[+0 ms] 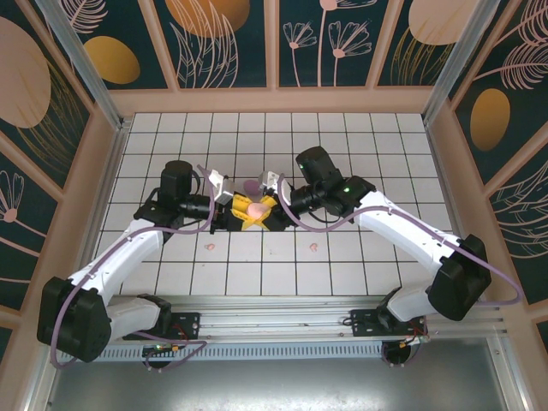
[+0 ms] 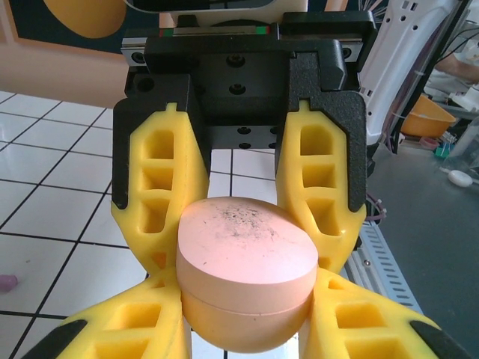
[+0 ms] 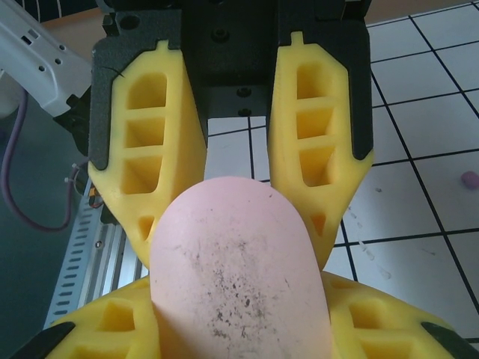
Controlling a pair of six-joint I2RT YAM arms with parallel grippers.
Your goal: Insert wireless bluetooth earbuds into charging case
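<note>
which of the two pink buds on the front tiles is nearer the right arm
The right-hand bud, close beside the right arm; the other bud lies in the same tile row but over by the left arm.

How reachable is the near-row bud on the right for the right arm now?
Probably not yet. The bud lies in the open, unobstructed, but the right pincer is shut on the pink case, shared with the left pincer.

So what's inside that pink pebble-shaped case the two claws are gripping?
Its inside is hidden: the pink case is closed, with the lid meeting the base along a seam. Only the scuffed outer shell shows, so whether anything sits in it cannot be told.
</note>
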